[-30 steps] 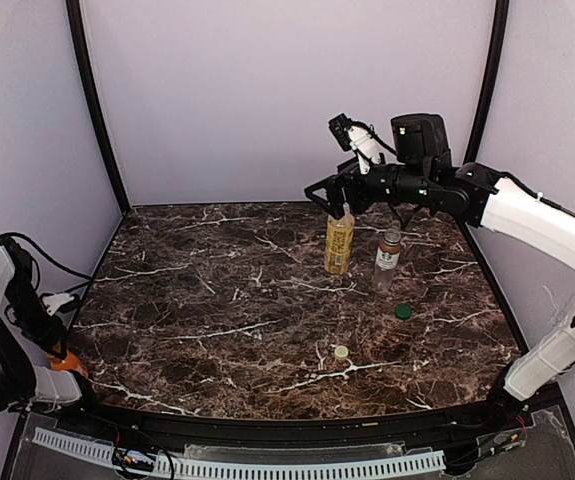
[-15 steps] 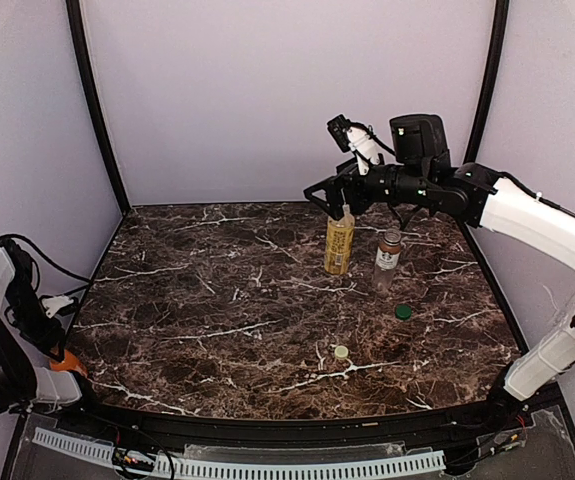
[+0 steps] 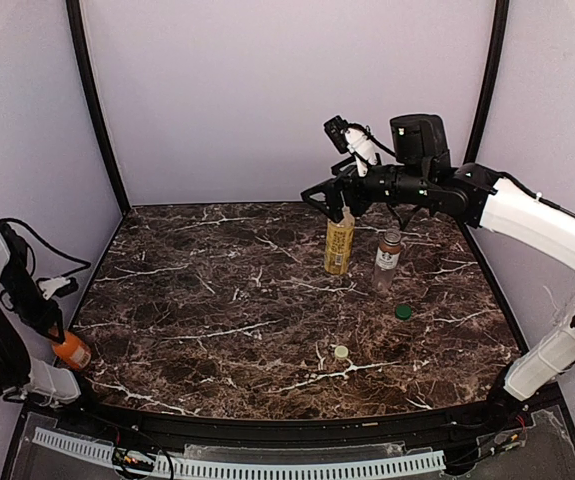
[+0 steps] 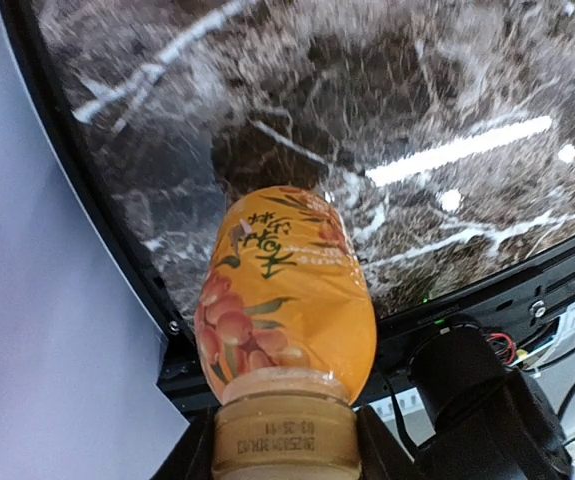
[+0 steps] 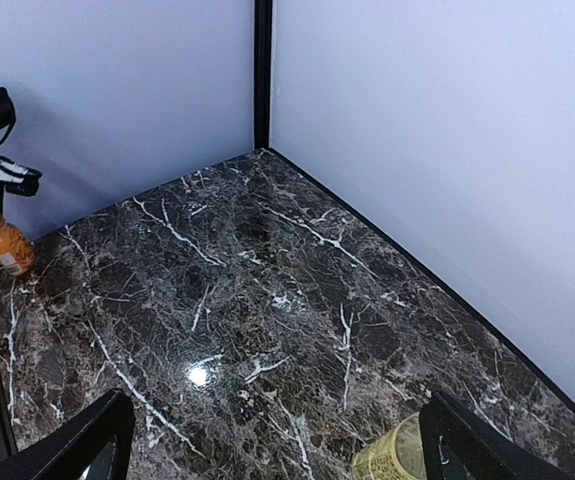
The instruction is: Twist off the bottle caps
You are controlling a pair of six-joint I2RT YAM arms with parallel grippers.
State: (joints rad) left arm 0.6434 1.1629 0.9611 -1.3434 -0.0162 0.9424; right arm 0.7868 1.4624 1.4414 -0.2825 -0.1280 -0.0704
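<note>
Marble tabletop point(image 3: 217, 300), pale lilac walls point(image 3: 267, 100)

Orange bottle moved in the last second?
Yes. In the top view the orange bottle, held in the left claw, now sits slightly farther from the table's near rim and shows more fully.

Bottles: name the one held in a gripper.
The orange bottle, clamped at its cap by the left gripper; the yellow-labelled bottle and clear bottle stand free.

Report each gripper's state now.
Left gripper: shut on the orange bottle, at its cap.
Right gripper: open, empty, above the yellow bottle.
</note>
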